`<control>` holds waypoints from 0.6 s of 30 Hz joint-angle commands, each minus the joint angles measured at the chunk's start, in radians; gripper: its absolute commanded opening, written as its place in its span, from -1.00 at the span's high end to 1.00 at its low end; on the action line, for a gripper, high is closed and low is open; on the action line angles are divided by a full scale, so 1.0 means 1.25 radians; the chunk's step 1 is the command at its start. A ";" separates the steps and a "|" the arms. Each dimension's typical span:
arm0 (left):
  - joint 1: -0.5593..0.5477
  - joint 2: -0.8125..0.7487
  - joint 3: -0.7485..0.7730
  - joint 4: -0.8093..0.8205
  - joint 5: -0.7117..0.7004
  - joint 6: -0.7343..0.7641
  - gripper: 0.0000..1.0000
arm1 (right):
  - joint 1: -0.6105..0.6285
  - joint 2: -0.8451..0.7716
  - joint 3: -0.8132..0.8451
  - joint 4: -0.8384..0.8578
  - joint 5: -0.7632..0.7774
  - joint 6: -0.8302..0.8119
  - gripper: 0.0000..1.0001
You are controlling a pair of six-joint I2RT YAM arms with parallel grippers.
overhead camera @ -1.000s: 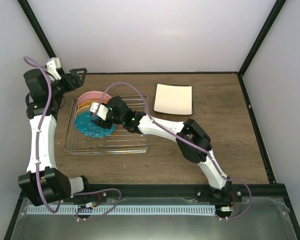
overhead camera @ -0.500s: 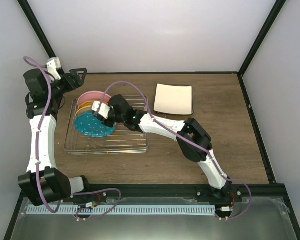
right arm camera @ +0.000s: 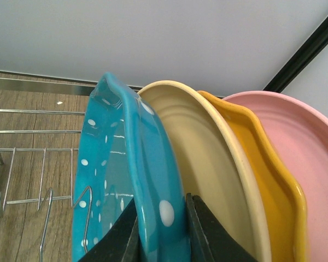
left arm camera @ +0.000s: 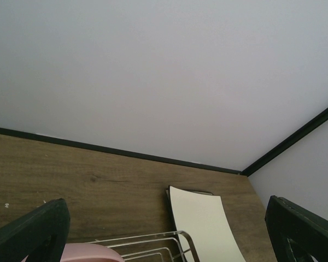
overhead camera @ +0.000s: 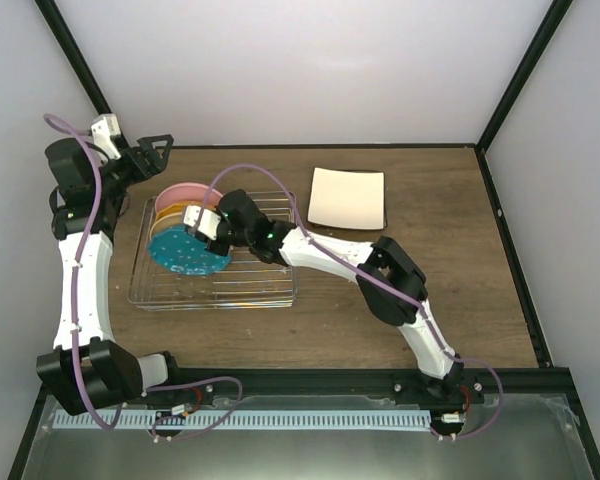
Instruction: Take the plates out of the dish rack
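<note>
Gripping upper rim of round teal dotted plate (right arm camera: 150, 164), right end effector (right arm camera: 161, 226) sits directly above it; plate stands edgewise in silver wire dish rack (overhead camera: 270, 292). Left end effector (overhead camera: 155, 150) released, farther off.

4 round plates (overhead camera: 188, 252), 1 sq plate (overhead camera: 347, 197), 1 rack (overhead camera: 270, 288)
</note>
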 commanded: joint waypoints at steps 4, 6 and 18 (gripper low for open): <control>-0.002 -0.012 0.027 0.038 0.015 -0.025 -1.00 | 0.005 -0.114 0.006 -0.017 0.041 -0.038 0.99; -0.001 -0.012 0.037 0.044 0.018 -0.030 -1.00 | 0.003 -0.139 0.008 -0.019 0.048 -0.045 0.99; -0.001 -0.006 0.088 0.085 0.033 -0.080 -1.00 | -0.012 -0.277 -0.002 -0.073 0.031 -0.017 0.99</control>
